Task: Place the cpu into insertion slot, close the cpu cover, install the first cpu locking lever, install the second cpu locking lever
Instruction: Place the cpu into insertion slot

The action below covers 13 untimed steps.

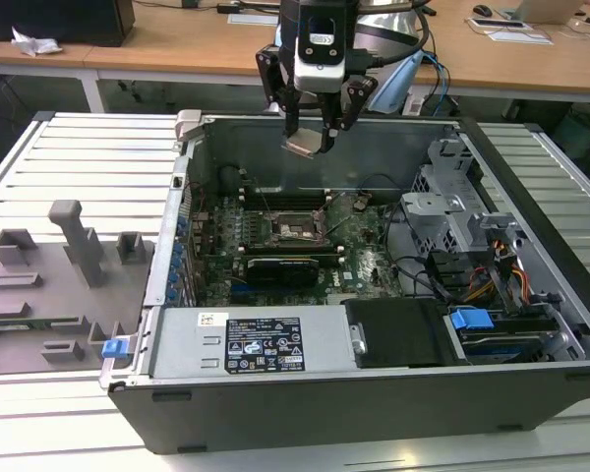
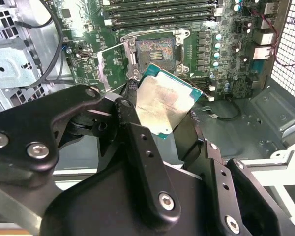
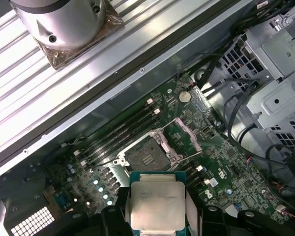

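The cpu [image 1: 305, 146] [image 2: 164, 103] [image 3: 155, 205], a flat square chip with a pale metal top and green edge, is held in the air above the open computer case. My gripper [image 1: 310, 138] is shut on it, its black fingers [image 3: 114, 216] clamping two opposite sides. Below on the green motherboard lies the insertion slot [image 1: 293, 228] [image 2: 156, 50] [image 3: 146, 156], a square dark socket with a metal rim. The cpu cover [image 2: 114, 65] [image 3: 188, 135] stands swung open beside the socket. The chip hangs well above the slot, near the case's back wall in the exterior view.
The case [image 1: 374, 393] has tall metal walls. A black graphics card [image 1: 287, 267] lies in front of the socket, memory slots [image 2: 157, 12] run beside it. A drive cage [image 1: 452, 211] with cables fills the exterior view's right. A grey fixture plate [image 1: 49, 285] lies on the left.
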Each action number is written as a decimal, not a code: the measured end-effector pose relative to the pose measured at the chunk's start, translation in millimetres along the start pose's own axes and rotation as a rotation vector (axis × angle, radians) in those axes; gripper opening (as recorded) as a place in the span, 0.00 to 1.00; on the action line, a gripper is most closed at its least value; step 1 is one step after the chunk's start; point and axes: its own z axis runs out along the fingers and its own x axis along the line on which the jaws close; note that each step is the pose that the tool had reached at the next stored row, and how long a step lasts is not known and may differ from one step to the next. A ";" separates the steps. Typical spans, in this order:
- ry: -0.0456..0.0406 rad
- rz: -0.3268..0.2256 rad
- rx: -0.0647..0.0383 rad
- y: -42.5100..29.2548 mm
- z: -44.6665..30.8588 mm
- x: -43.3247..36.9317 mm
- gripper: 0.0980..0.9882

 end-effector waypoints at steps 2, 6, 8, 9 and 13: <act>-0.0012 0.013 0.000 0.0 0.0 0.0 0.50; -0.0026 0.029 -0.001 0.0 0.1 0.0 0.50; -0.0040 0.045 -0.001 0.0 0.2 0.0 0.50; -0.0048 0.053 -0.001 0.0 0.3 0.0 0.50; -0.0070 0.078 -0.002 0.0 0.3 0.0 0.50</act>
